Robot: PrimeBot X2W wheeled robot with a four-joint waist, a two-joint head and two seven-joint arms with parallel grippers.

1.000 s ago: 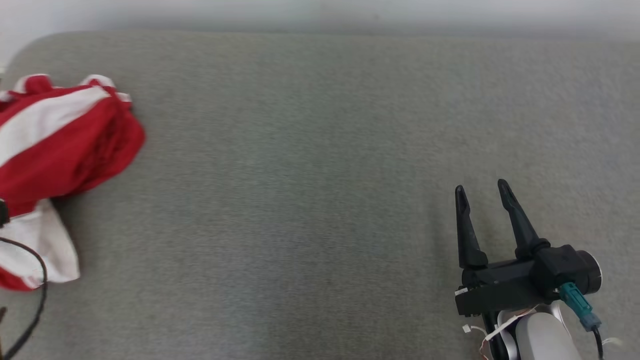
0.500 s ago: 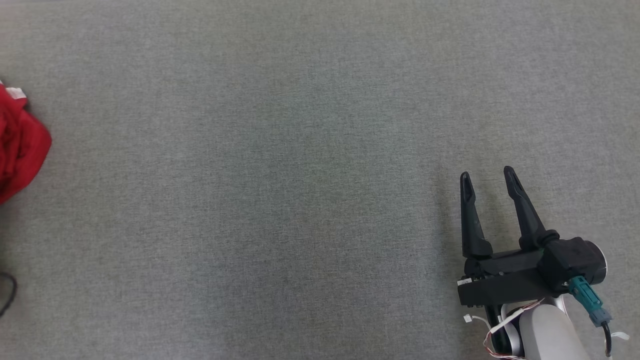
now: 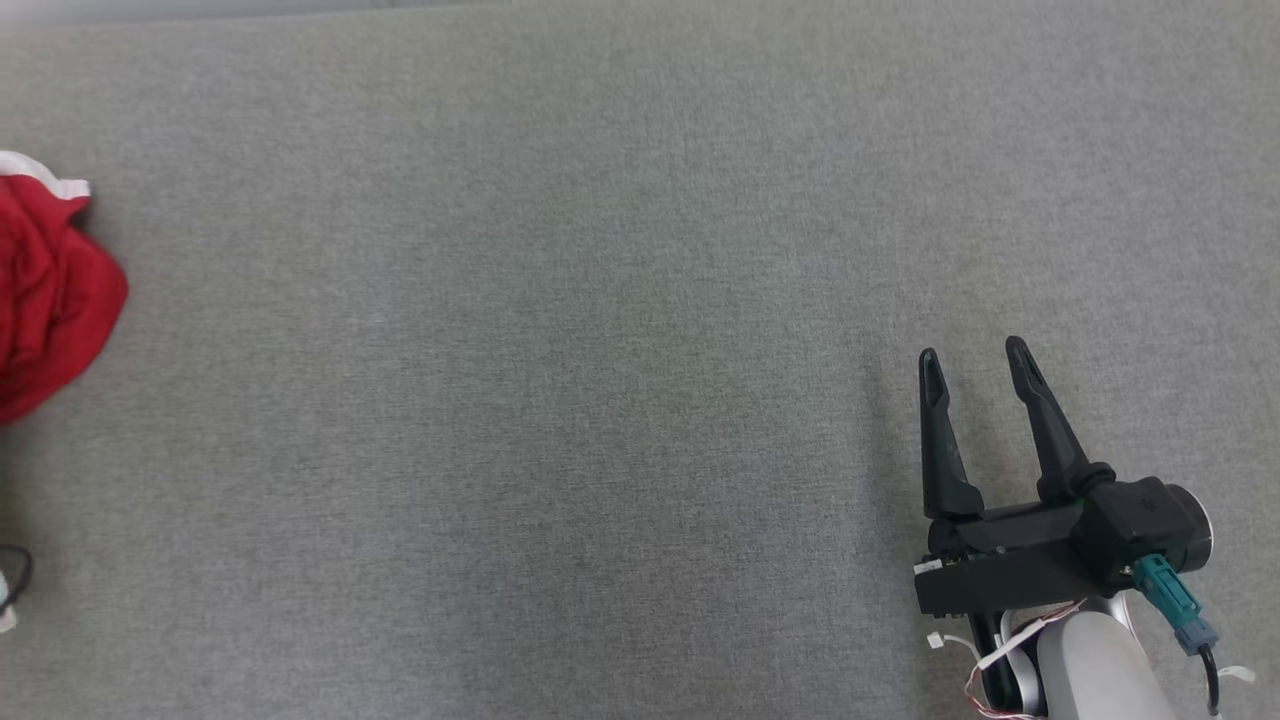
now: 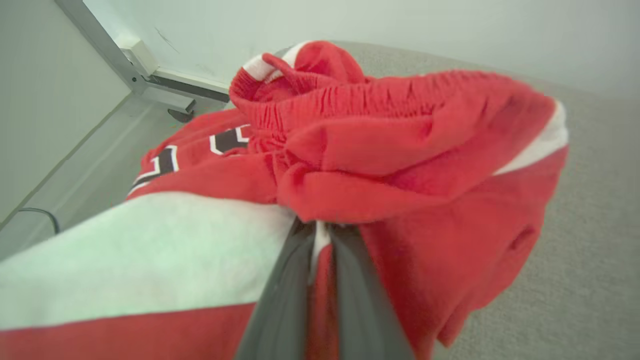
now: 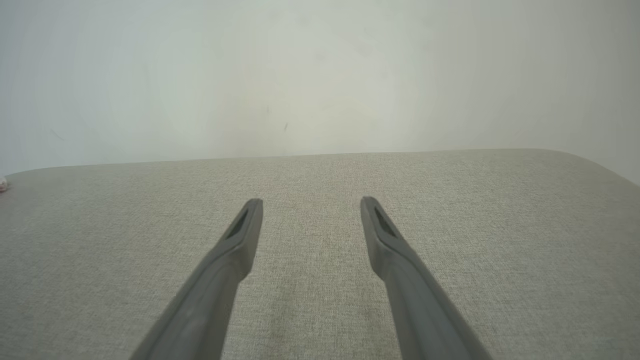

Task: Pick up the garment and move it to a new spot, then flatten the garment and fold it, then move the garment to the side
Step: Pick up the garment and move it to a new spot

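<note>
Your left gripper [image 4: 320, 227] is pressed together, pinching a fold of the red-and-white garment [image 4: 410, 150]. The garment lies bunched at the left edge of the grey mat [image 3: 600, 350]. Your right gripper [image 3: 972, 358] is spread and empty, over the mat's right side.

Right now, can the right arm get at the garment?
Probably not without a long cross-reach. The garment sits far left, the open right gripper far right. Bare grey surface lies between; the left gripper is shut on the garment.
</note>
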